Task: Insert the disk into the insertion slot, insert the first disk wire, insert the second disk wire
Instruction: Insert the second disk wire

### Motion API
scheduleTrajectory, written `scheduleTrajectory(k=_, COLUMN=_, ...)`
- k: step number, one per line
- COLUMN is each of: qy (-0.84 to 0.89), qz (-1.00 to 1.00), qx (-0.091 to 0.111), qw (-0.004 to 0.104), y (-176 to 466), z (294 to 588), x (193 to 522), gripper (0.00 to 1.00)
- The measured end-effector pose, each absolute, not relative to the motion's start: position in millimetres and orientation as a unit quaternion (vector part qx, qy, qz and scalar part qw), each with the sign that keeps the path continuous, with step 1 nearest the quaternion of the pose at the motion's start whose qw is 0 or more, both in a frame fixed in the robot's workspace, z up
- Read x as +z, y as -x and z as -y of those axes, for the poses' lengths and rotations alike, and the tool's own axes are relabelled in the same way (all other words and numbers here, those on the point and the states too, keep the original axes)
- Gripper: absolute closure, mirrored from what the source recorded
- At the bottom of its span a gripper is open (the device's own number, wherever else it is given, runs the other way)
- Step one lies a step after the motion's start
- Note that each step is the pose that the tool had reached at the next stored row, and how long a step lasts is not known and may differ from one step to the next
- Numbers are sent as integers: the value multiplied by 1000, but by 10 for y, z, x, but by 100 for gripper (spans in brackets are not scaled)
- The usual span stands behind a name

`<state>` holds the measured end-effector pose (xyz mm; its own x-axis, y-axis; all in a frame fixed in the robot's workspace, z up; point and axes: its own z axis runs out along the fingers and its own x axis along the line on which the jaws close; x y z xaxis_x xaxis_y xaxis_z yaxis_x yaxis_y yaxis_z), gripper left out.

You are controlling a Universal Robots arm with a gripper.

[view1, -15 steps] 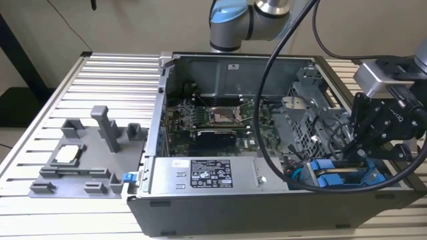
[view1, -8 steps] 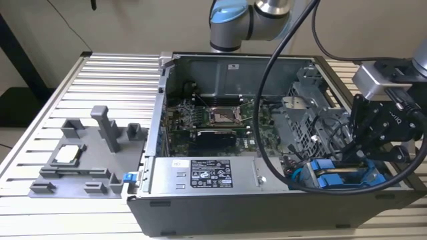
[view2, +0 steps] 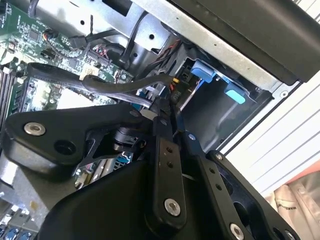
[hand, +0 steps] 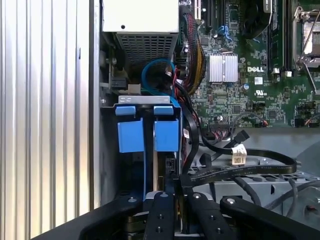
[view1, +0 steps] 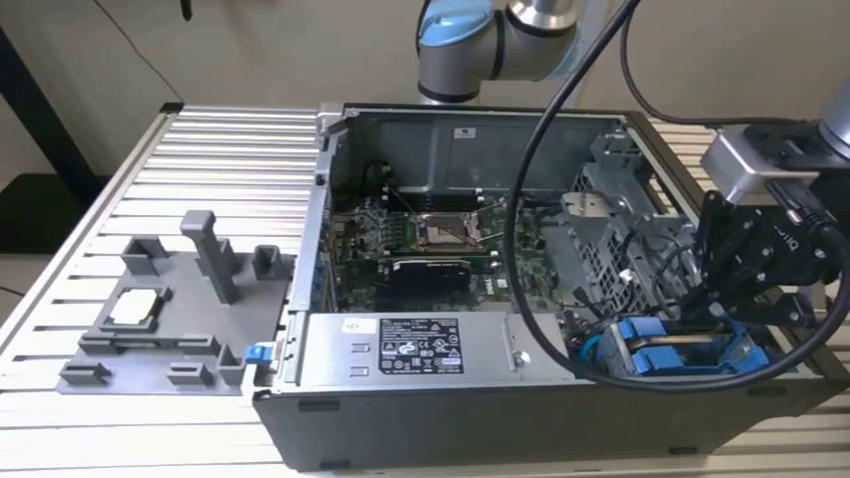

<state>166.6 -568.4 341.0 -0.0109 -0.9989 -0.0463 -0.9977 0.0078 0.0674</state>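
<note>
The disk (view1: 678, 354), with its blue carrier, already sits in the insertion slot (view1: 614, 351) at the lower right of the exterior view, and my hand (hand: 176, 192), nearly closed, seems to pinch a dark wire beside it.

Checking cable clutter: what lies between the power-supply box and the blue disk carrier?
In the first wrist view, a looped blue cable with red and black wires lies between the power-supply box and the blue disk carrier.

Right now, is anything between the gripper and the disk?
Nothing solid shows in the first wrist view: the disk's blue carrier lies just ahead of the gripper. Black cables run beside the carrier down to the gripper, crowding that gap.
</note>
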Motion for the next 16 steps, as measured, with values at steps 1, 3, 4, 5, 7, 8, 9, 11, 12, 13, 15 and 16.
scheduleTrajectory(k=1, qy=-703, qz=710, qx=-40, qw=7, y=-1665, z=5684, x=3407, gripper=84)
scheduleTrajectory(k=3, qy=-703, qz=710, qx=-40, qw=7, y=-1666, z=5684, x=3403, gripper=84)
scheduleTrajectory(k=4, qy=-703, qz=710, qx=-40, qw=7, y=-1666, z=5685, x=3402, gripper=84)
scheduleTrajectory(k=5, qy=-703, qz=710, qx=-40, qw=7, y=-1666, z=5685, x=3401, gripper=84)
scheduleTrajectory(k=7, qy=-703, qz=710, qx=-40, qw=7, y=-1665, z=5685, x=3395, gripper=84)
scheduleTrajectory(k=8, qy=-703, qz=710, qx=-40, qw=7, y=-1666, z=5685, x=3390, gripper=84)
scheduleTrajectory(k=9, qy=-703, qz=710, qx=-40, qw=7, y=-1665, z=5685, x=3384, gripper=84)
scheduleTrajectory(k=11, qy=-703, qz=710, qx=-40, qw=8, y=-1666, z=5685, x=3369, gripper=84)
scheduleTrajectory(k=12, qy=-703, qz=710, qx=-40, qw=7, y=-1666, z=5685, x=3362, gripper=84)
scheduleTrajectory(k=13, qy=-702, qz=711, qx=-40, qw=7, y=-1666, z=5687, x=3361, gripper=84)
scheduleTrajectory(k=15, qy=-702, qz=711, qx=-40, qw=8, y=-1666, z=5689, x=3368, gripper=84)
scheduleTrajectory(k=16, qy=-702, qz=711, qx=-41, qw=8, y=-1666, z=5685, x=3372, gripper=84)
